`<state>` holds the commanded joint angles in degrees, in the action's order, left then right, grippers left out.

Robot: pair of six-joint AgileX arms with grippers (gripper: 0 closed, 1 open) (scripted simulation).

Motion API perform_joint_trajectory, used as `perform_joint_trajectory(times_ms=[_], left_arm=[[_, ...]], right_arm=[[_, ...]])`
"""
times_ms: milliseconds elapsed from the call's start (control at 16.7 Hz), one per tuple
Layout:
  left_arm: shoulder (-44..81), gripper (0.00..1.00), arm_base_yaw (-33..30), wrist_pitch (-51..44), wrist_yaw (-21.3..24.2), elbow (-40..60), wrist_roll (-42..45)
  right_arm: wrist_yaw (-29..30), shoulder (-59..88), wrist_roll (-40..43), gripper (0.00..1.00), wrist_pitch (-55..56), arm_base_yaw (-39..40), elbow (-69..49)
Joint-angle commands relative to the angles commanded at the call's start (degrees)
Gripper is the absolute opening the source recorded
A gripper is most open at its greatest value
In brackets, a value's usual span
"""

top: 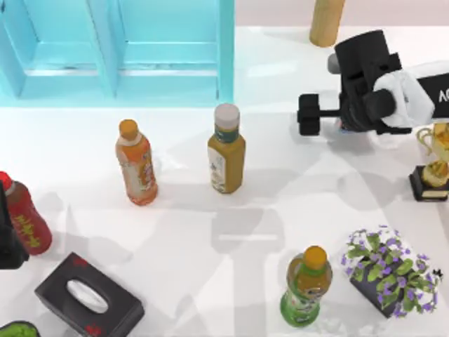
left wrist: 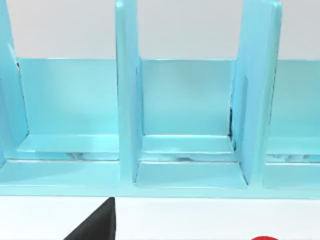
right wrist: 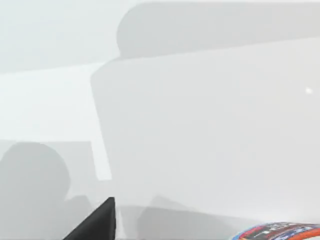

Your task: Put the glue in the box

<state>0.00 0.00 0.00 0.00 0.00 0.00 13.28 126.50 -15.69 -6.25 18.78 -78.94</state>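
The glue [right wrist: 280, 232] shows as a strip of blue-and-red label at the edge of the right wrist view, lying on the white table, to the right of the one dark finger [right wrist: 95, 225] and between the open jaws. My right gripper [top: 309, 114] hovers open over the table's back right, pointing down at the glue. The light blue box [top: 224, 56] with upright dividers stands at the back left; its compartments [left wrist: 187, 115] face the left wrist camera. My left gripper [top: 8, 242] is parked open at the left edge, one finger [left wrist: 95, 225] showing.
An orange bottle [top: 137, 165] and a yellow bottle [top: 226, 151] stand mid-table between the right gripper and the box. A red bottle [top: 24, 214], a black tissue box [top: 88, 298], a green bottle [top: 306, 288], a flower pot [top: 389, 270], a trophy [top: 431, 165] and a wooden cylinder [top: 326, 21] ring the table.
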Motion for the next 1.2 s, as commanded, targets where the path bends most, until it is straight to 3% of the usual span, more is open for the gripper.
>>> perform_joint_trajectory(times_ms=[300, 1080, 1200], left_arm=[[0.0, 1.0, 0.0, 0.0, 0.0, 0.0, 0.0], [0.0, 1.0, 0.0, 0.0, 0.0, 0.0, 0.0], [0.0, 1.0, 0.0, 0.0, 0.0, 0.0, 0.0]], right_arm=[[-0.06, 0.46, 0.08, 1.0, 0.46, -0.14, -0.11], [-0.06, 0.46, 0.08, 0.02, 0.46, -0.14, -0.11], [-0.06, 0.46, 0.08, 0.0, 0.46, -0.14, -0.11]])
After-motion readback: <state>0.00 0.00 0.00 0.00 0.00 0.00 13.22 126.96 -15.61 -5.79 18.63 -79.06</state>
